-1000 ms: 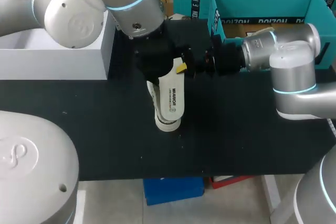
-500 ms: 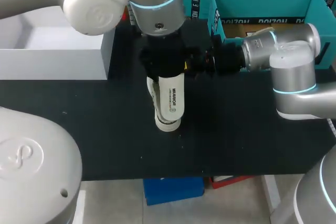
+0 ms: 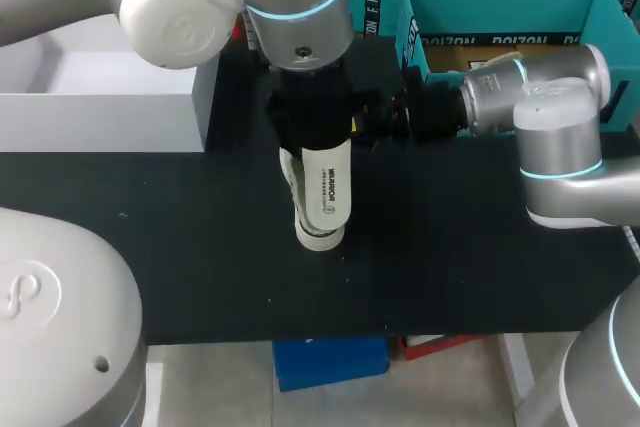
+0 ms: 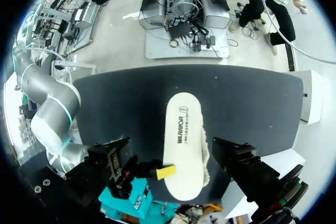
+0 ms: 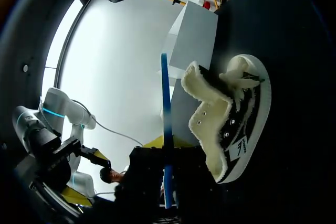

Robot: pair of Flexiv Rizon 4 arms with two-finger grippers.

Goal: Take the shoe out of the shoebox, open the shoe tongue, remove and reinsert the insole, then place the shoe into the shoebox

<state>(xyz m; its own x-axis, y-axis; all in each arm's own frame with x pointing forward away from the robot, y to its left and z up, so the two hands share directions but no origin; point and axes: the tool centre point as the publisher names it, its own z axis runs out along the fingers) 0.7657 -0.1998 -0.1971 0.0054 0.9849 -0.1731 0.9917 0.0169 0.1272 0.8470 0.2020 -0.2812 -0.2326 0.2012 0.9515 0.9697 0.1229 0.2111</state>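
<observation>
The white shoe (image 3: pixel 323 197) stands upright on the black table, opening up. My left gripper (image 3: pixel 310 132) hangs over its far end. In the left wrist view it (image 4: pixel 173 153) is wide open, one black finger (image 4: pixel 113 161) on each side of the insole (image 4: pixel 184 140), neither touching. My right gripper (image 3: pixel 365 125) comes in from the right beside the heel, its yellow tip (image 4: pixel 165 172) at the insole's edge. It (image 5: pixel 167 148) is shut on a thin blue strip (image 5: pixel 166 103), apparently the insole seen edge-on. The fleece-lined shoe opening (image 5: pixel 215 108) lies just beside that strip. The teal shoebox (image 3: pixel 610 17) stands at the back right.
A white box (image 3: pixel 110 97) stands at the back left, close behind my left arm. My right arm's grey body (image 3: pixel 560 137) lies in front of the shoebox. Bare black table (image 3: pixel 200 247) stretches in front of the shoe.
My left arm has turned a little, its gripper still over the shoe's far end, hiding the yellow tip of the right gripper. Shoe and right arm have not moved.
</observation>
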